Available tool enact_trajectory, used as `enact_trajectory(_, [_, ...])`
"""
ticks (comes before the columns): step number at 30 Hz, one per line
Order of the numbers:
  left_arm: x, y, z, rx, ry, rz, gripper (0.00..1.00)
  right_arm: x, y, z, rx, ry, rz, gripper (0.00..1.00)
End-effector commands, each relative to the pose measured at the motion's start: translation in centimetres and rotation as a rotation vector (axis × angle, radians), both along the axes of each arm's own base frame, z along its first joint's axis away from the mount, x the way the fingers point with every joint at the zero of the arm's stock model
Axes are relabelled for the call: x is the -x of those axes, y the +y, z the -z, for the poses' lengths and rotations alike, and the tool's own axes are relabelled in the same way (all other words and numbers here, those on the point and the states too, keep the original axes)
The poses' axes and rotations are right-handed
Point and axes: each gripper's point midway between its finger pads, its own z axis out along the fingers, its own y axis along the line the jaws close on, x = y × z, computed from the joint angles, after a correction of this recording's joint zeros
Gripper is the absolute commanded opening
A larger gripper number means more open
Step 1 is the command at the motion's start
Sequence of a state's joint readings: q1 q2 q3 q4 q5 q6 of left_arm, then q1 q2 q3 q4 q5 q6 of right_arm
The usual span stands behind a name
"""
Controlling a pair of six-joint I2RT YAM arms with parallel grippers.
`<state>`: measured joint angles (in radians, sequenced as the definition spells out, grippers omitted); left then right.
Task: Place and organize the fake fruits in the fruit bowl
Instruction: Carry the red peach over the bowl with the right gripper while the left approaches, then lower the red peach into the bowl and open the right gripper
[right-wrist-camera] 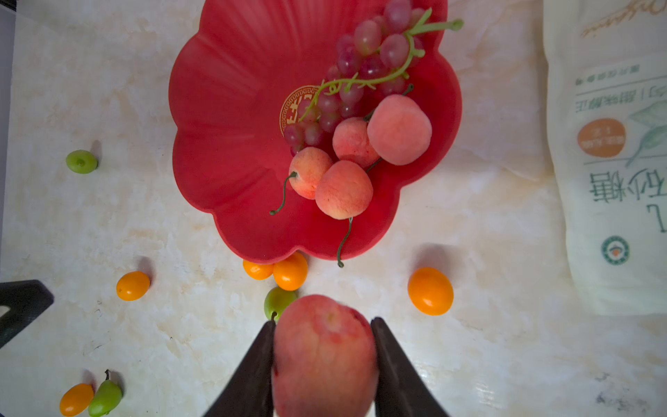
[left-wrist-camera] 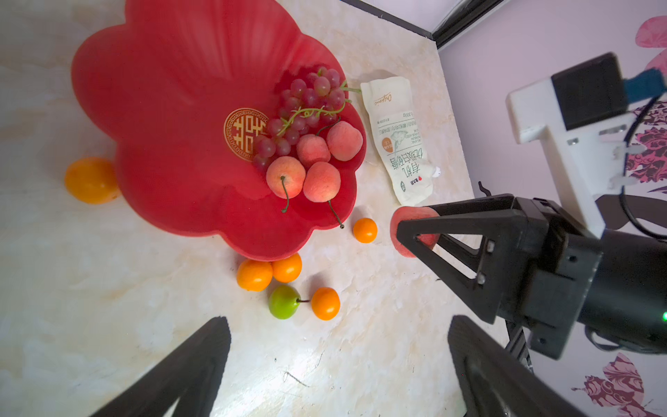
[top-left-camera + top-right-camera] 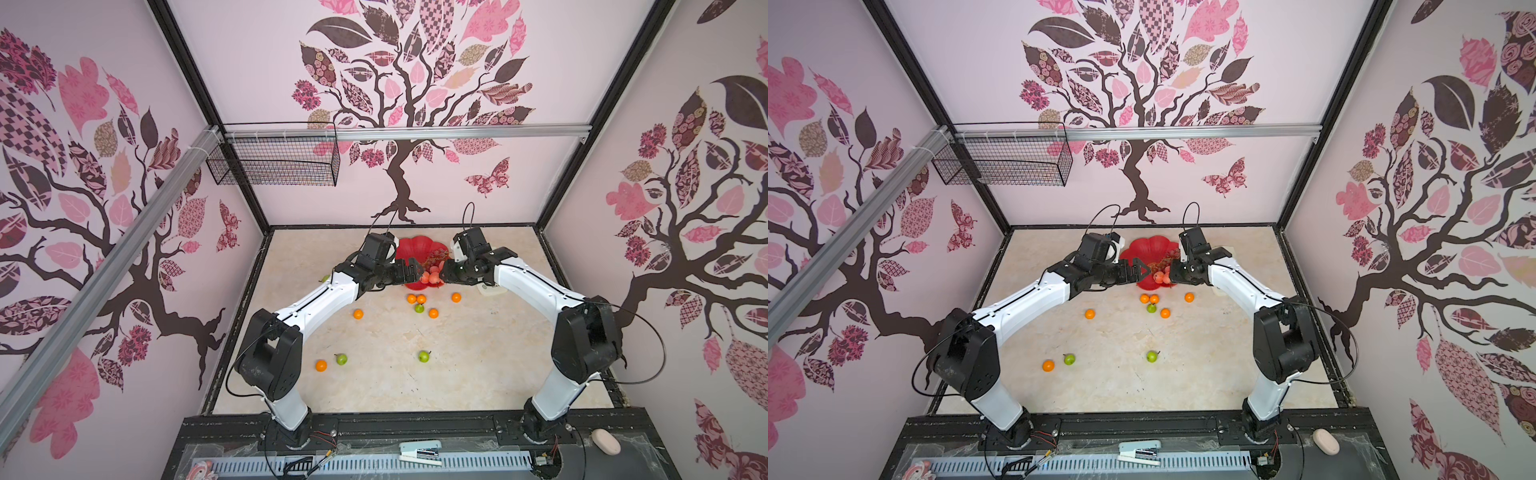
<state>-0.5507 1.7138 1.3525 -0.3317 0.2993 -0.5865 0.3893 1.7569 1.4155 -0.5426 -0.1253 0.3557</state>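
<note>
**Fruit bowl [image 2: 162,108] half filled, peach [image 1: 325,353] held at its rim**

We see the glossy red, petal-edged dish at the far middle of the pale table [image 3: 478,365], with a gold emblem [image 2: 245,134] at its centre. Its fill is lopsided. A grape bunch [image 2: 306,108] and four peaches [image 2: 321,180] crowd the side toward the right arm, while the opposite petals lie bare. The right gripper [image 1: 323,321] is closed partway on the peach, one finger on each flank, just outside the rim. We cannot tell how high it hangs. The left gripper [image 2: 339,323] stands spread wide with nothing in it, facing the right one across the near part of the dish.

Room at the edges is tight. Two oranges [image 2: 254,275] press under the near rim. A green fruit [image 2: 283,301] and another orange [image 2: 325,303] lie just beyond them. A printed packet [image 2: 400,137] lies beside the rim on the right arm's side. Nearer the arm bases the table opens out, with an orange [image 3: 321,365] and a green fruit side by side and another green fruit well apart.
</note>
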Motion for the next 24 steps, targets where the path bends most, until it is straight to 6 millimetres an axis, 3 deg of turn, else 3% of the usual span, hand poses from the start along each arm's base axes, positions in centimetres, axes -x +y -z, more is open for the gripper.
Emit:
enact_trajectory(1, [-0.9,-0.9,-1.3,-0.007,-0.064,0.041,0.98,-0.8,-0.4,1.5,0.08,0.042,-0.009,0.4])
enact_trajectory(12, [-3.0,3.5,-0.3,0.014,-0.067,-0.056,0.99,-3.7,0.3,2.4,0.157,0.059,-0.022,0.38])
enact_trajectory(18, [-3.0,3.2,0.5,0.002,-0.048,-0.03,0.98,-5.0,-0.5,3.4,0.222,0.073,0.015,0.38])
enact_trajectory(24, [-3.1,2.6,1.4,0.005,-0.015,-0.009,0.98,-5.9,0.5,3.9,0.205,0.086,-0.002,0.38])
